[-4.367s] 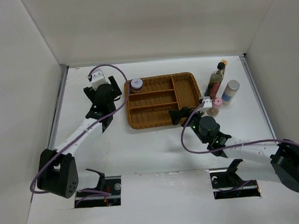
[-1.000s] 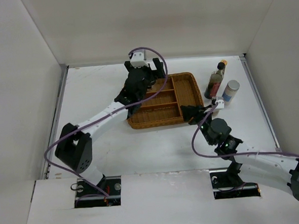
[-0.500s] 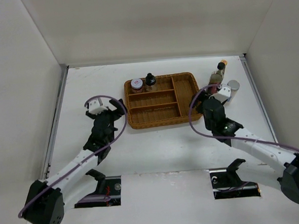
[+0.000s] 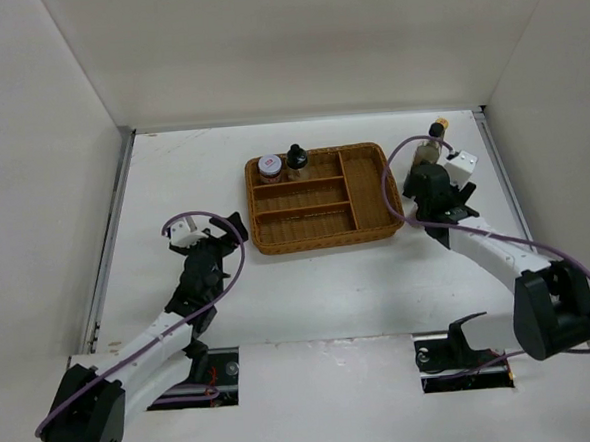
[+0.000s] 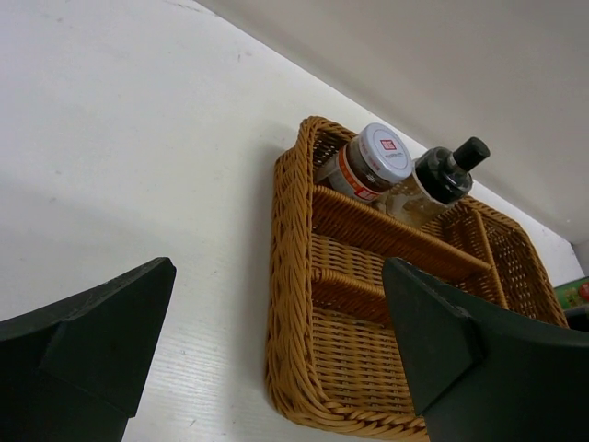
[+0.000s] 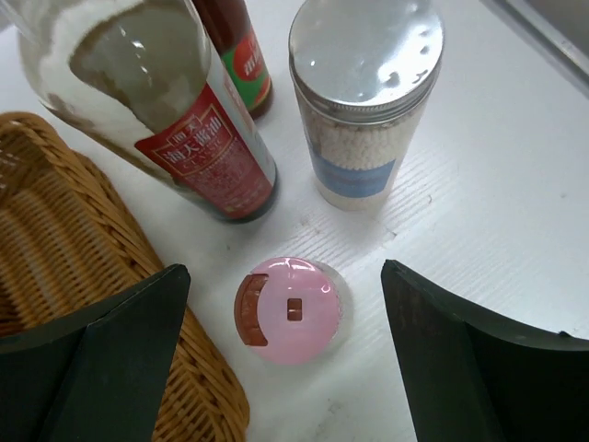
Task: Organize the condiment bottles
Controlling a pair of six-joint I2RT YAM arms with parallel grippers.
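A: While hanging tilted over the pink-capped bottle (image 6: 290, 308), spread wide on the right gripper (image 6: 285, 269), clamped on nothing, pads (image 6: 120, 359) well clear either side of that cap!

B: Where exactly?

A: Down on the table (image 6: 515, 212), just right of the wicker tray (image 6: 83, 239), upright, pink top facing the lens. Just beyond, the tall clear bottle (image 6: 184, 129), red label, near the tray's rim. Next to that, the white-blue cylinder (image 6: 363, 101) under a grey lid. Tucked behind those two, the dark sauce bottle (image 6: 237, 55), yellow cap visible only from overhead. Four bunched together out there, all outside the tray.

B: And over on the other side?

A: Wide apart as well on the left gripper (image 5: 278, 267), gripping nothing, low above bare table near the tray's left side, not touching, looking across at the wicker wall.

B: Any in the tray?

A: Two in! First the white-lidded jar (image 5: 377, 158), far-left corner of the far row. Then the black-capped bottle (image 5: 442, 175) right beside, same compartment. Touching or just apart? Cannot tell from here.
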